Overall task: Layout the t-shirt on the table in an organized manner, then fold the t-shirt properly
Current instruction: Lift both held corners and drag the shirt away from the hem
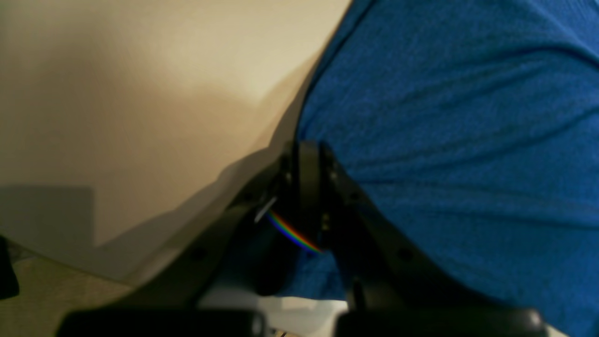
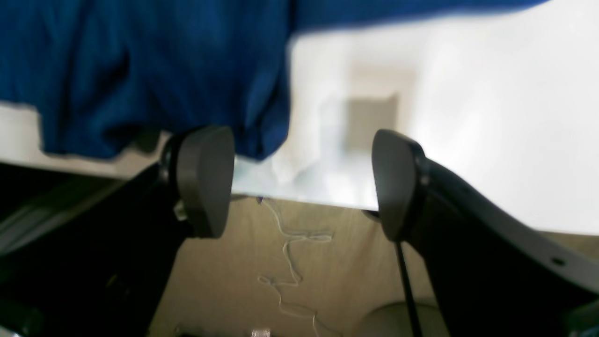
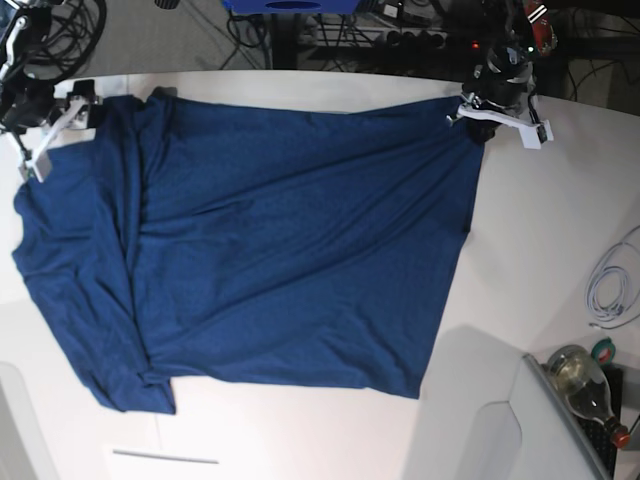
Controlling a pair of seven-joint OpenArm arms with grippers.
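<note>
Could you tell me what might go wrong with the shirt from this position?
The left gripper is shut on the t-shirt corner, while the right gripper is open beside the cloth, so a one-sided pull may skew it. The bunched folds could be creased in. Cloth near the table edge may slide off.

Your left gripper (image 1: 304, 187) has black, matte fingers with small round screw holes along them, and a thin rainbow ribbon cable (image 1: 292, 232) crosses its base. Your right gripper (image 2: 302, 182) carries rounded dark grey pads (image 2: 206, 180) on black fingers, with a thin black wire beneath. From the base view, both arms show white brackets (image 3: 497, 120) over black housings.
</note>
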